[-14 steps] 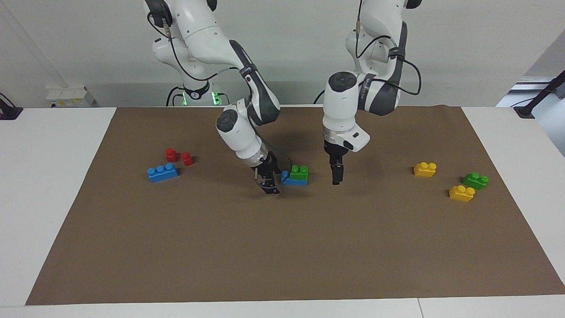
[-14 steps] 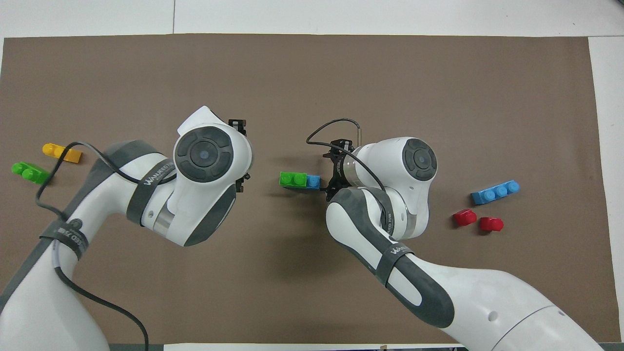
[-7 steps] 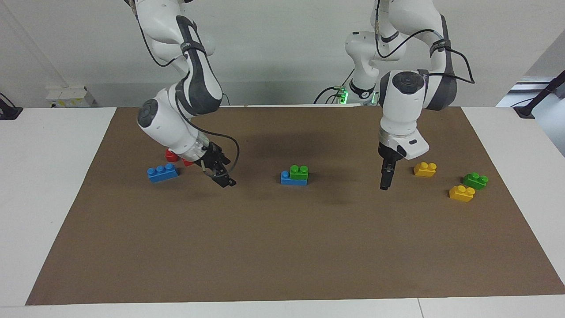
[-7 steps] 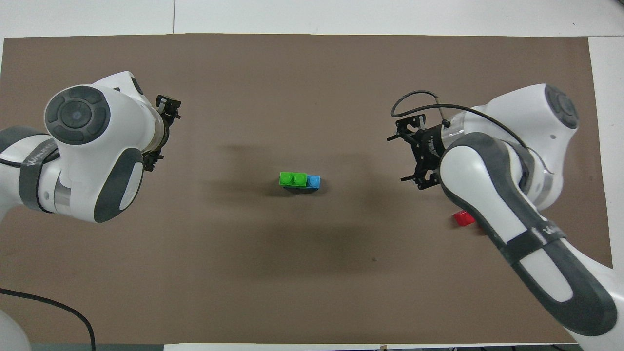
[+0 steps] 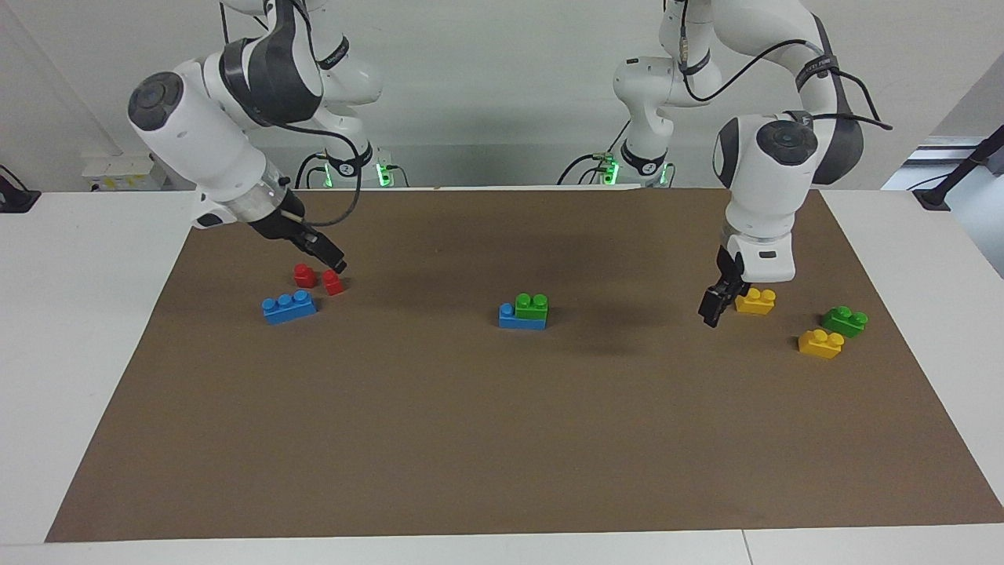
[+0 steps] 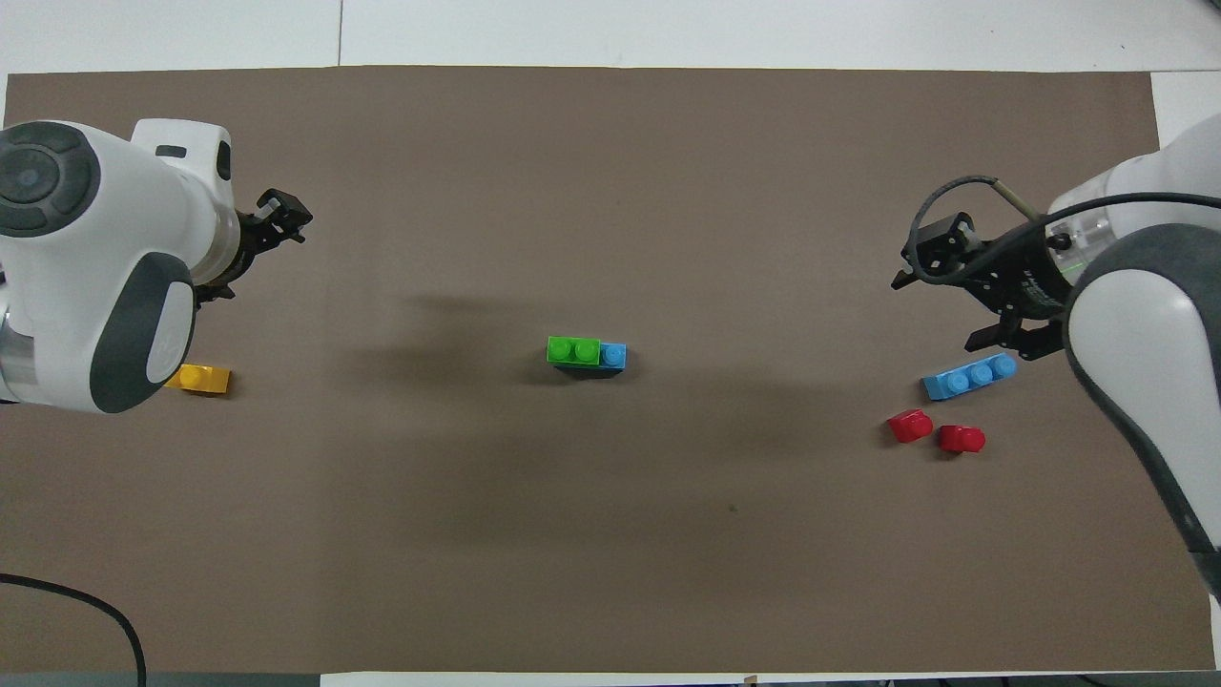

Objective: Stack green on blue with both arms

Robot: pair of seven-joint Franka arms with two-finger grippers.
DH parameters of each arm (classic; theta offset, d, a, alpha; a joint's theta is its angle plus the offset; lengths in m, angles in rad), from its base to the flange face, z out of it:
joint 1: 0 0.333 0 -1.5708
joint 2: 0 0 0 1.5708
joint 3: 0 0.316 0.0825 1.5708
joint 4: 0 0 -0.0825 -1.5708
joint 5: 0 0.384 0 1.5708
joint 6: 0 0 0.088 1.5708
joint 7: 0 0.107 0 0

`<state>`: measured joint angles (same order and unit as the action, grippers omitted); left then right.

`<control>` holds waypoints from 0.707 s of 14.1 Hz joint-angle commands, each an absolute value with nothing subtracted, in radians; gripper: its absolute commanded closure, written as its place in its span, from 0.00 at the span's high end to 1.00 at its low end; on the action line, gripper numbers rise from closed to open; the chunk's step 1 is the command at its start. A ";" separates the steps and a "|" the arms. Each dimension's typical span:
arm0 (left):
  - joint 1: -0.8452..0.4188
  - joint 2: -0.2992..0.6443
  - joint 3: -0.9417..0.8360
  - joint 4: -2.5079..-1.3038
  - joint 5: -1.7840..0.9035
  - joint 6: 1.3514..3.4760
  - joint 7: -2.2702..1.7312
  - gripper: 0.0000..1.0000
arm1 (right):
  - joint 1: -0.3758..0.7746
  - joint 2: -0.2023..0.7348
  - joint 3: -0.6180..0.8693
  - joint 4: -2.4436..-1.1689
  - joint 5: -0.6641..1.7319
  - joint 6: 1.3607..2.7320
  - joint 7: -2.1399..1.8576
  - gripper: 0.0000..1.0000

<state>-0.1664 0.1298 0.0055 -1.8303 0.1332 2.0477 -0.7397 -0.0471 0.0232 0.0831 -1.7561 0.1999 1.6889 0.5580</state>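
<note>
A green brick (image 5: 532,306) sits stacked on a blue brick (image 5: 509,318) at the middle of the mat, covering two of its studs; the pair shows in the overhead view as green (image 6: 573,350) on blue (image 6: 614,356). A second blue brick (image 5: 289,306) (image 6: 969,376) lies toward the right arm's end. A second green brick (image 5: 845,320) lies toward the left arm's end, hidden in the overhead view. My right gripper (image 5: 333,261) (image 6: 940,260) hangs farther from the robots than the red pieces and carries nothing. My left gripper (image 5: 712,308) (image 6: 281,212) hangs beside a yellow brick and carries nothing.
Two small red pieces (image 5: 304,275) (image 5: 333,282) lie just nearer to the robots than the second blue brick. Two yellow bricks (image 5: 755,300) (image 5: 820,344) lie by the second green brick; one yellow brick (image 6: 198,379) shows in the overhead view. A brown mat (image 5: 502,439) covers the table.
Both grippers have drawn away from the stacked green and blue bricks, the right one toward the right arm's end and higher, the left one toward the left arm's end. The stack has stayed put.
</note>
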 commanded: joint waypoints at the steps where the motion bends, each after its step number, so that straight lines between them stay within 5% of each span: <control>1: -0.112 0.118 -0.002 -1.763 0.092 1.936 -0.460 1.00 | -0.092 -0.058 0.095 -1.761 0.102 1.634 0.299 1.00; 10: -0.087 0.046 -0.002 -1.623 0.032 1.602 -0.089 1.00 | -0.109 -0.083 0.097 -1.687 -0.041 1.537 -0.031 1.00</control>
